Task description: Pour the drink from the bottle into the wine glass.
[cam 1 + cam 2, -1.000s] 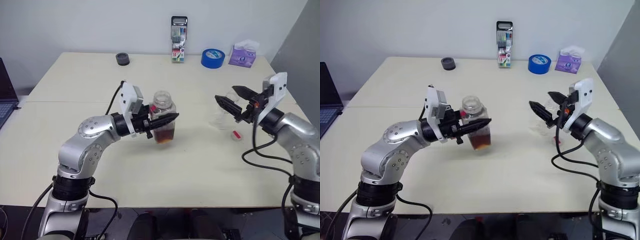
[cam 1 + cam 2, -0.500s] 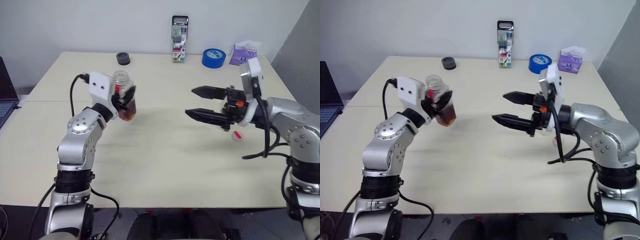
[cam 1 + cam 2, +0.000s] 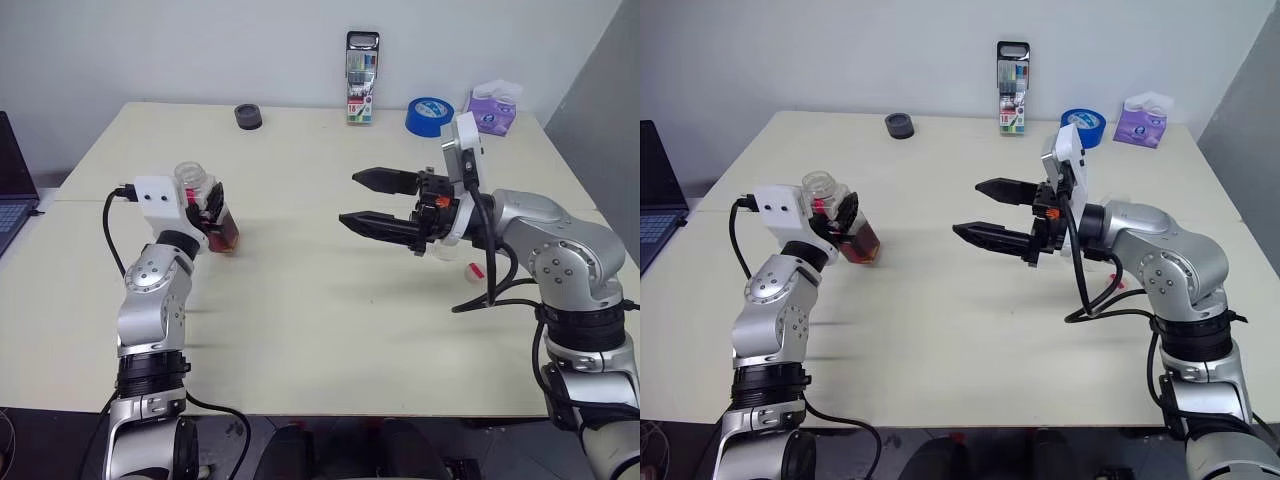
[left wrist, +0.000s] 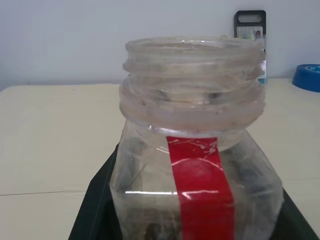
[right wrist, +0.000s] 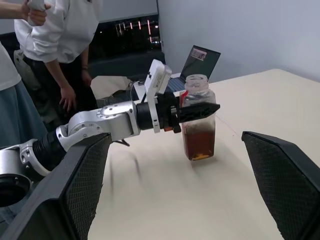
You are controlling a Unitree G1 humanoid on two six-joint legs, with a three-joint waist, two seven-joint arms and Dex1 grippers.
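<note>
Gripping the uncapped bottle upright over the tabletop's left side, the left tool is needing steadiness; the right tool, gaping empty, is hiding the wine glass.

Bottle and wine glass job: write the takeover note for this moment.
Left gripper: shut on the bottle, uncapped, held upright at the table's left side, drink in its lower part.
Right gripper: open, empty, mid-table, pointing toward the bottle.
Wine glass: behind the right gripper, mostly hidden.
Red cap: on the table beside the glass.
Done: cap off, bottle gripped.
Left: pouring.
</note>
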